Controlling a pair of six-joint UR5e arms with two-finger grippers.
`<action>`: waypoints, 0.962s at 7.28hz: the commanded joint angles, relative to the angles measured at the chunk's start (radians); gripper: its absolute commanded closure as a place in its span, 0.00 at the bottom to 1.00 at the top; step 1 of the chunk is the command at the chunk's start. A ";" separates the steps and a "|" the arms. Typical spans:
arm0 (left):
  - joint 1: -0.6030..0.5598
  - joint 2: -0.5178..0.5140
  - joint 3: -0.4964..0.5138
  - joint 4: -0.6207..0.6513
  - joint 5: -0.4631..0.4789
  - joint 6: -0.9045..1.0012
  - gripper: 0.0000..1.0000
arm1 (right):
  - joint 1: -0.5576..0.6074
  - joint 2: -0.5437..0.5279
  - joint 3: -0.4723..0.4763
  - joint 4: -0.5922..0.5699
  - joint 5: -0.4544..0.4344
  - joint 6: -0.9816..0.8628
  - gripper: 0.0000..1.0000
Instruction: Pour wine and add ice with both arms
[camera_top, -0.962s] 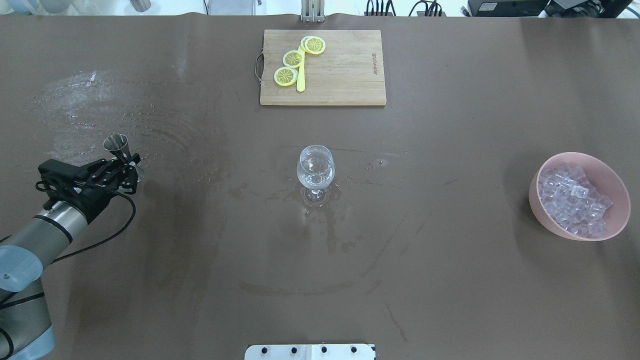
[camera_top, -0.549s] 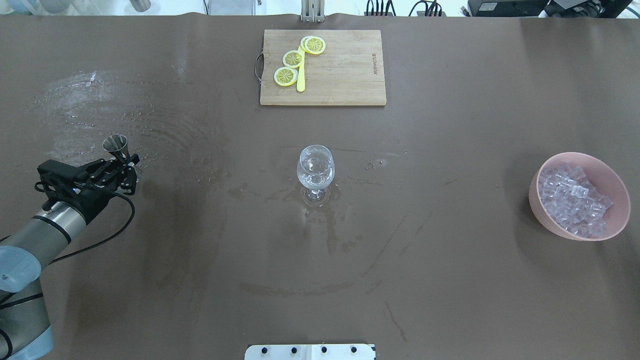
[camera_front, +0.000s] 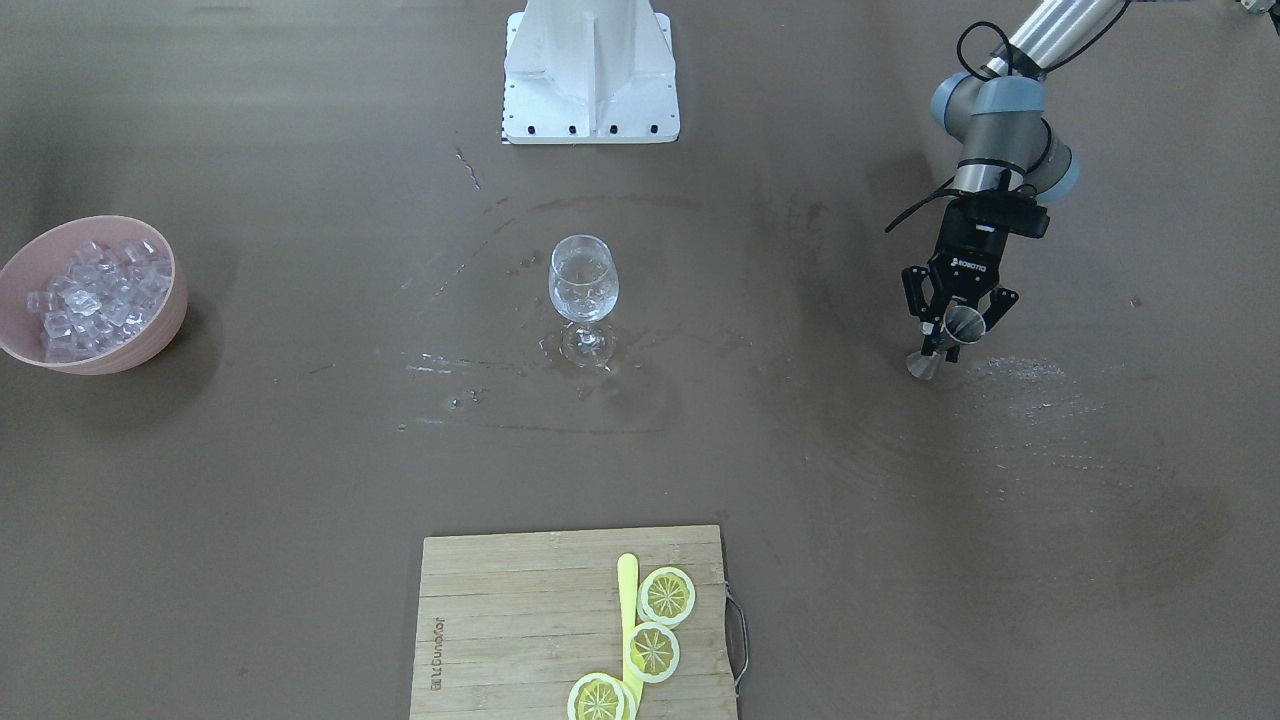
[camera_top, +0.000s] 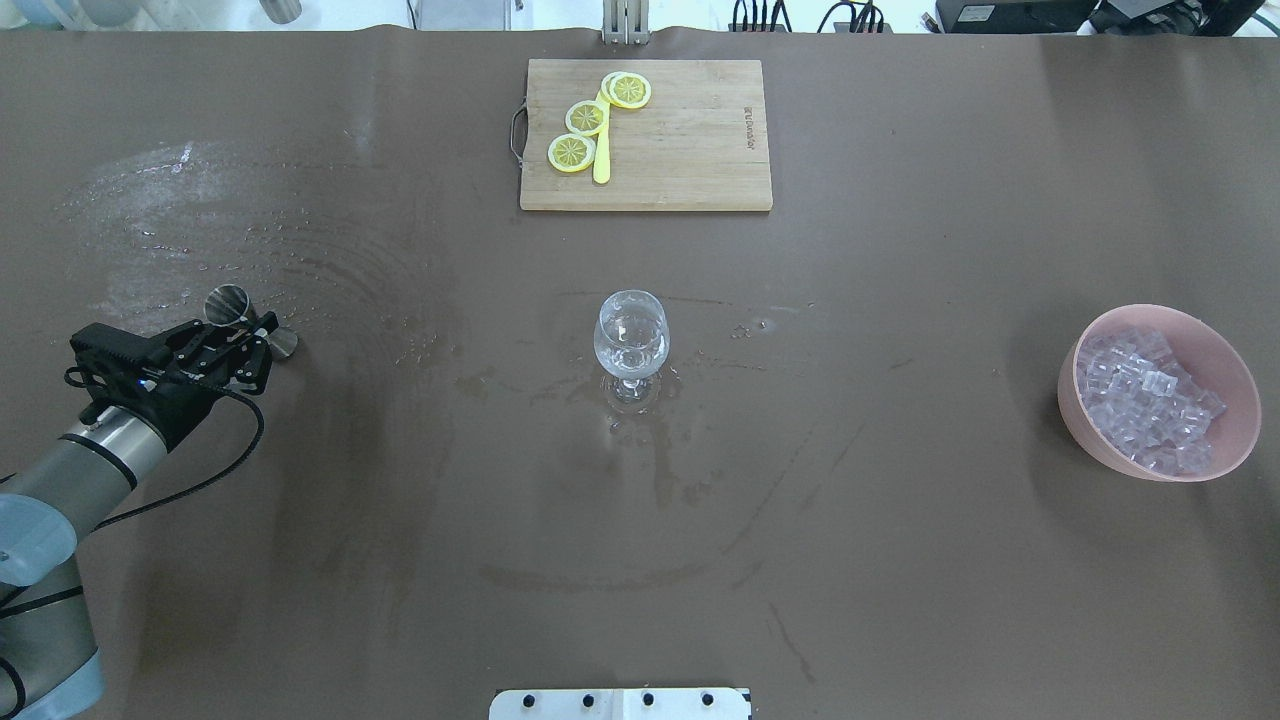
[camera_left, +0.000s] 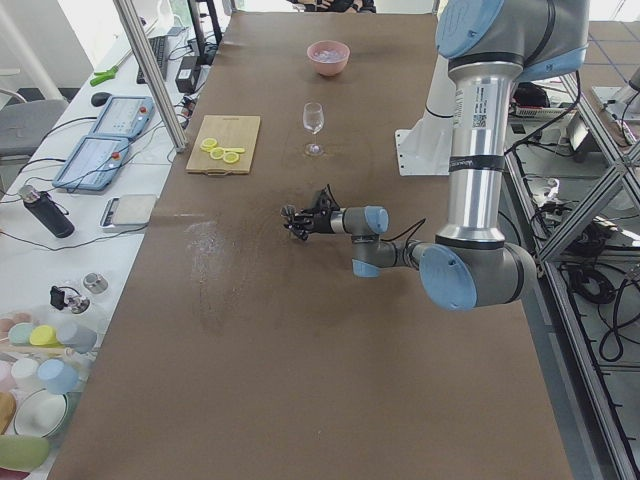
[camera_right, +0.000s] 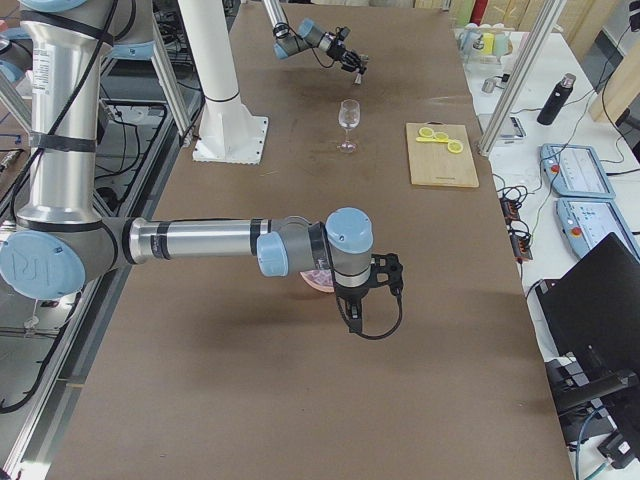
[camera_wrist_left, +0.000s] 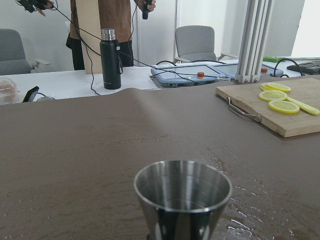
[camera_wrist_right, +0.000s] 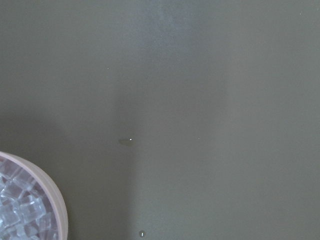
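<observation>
My left gripper (camera_top: 248, 336) is opening around a steel jigger (camera_top: 230, 301) low over the wet table at the left, far from the wine glass (camera_top: 631, 335). In the front-facing view the left gripper (camera_front: 955, 322) is around the jigger (camera_front: 963, 321) at its waist. The left wrist view shows the jigger's cup (camera_wrist_left: 182, 192) upright; I cannot tell whether wine is in it. The glass (camera_front: 583, 280) holds a little clear liquid. Ice (camera_top: 1145, 400) fills a pink bowl (camera_top: 1235, 440) at the right. My right gripper (camera_right: 370, 292) hangs beside that bowl; it is open and empty.
A wooden cutting board (camera_top: 690, 150) with lemon slices (camera_top: 586, 118) and a yellow knife lies at the far middle. Water streaks cover the table around the glass and the left side. The white pedestal (camera_front: 590, 70) stands at the robot's edge.
The left gripper has opened slightly around the jigger; the jigger's lower cone now shows to the right of the fingers. Glass and bowl have not moved.
</observation>
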 joint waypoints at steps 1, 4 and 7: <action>0.000 0.000 0.008 -0.015 -0.003 0.000 0.51 | 0.000 0.001 0.000 0.001 0.000 0.000 0.00; 0.000 0.009 0.008 -0.041 -0.005 0.011 0.04 | 0.000 -0.001 0.002 0.001 0.000 0.000 0.00; 0.000 0.009 0.008 -0.070 -0.003 0.054 0.03 | 0.000 -0.004 0.002 0.001 0.000 0.000 0.00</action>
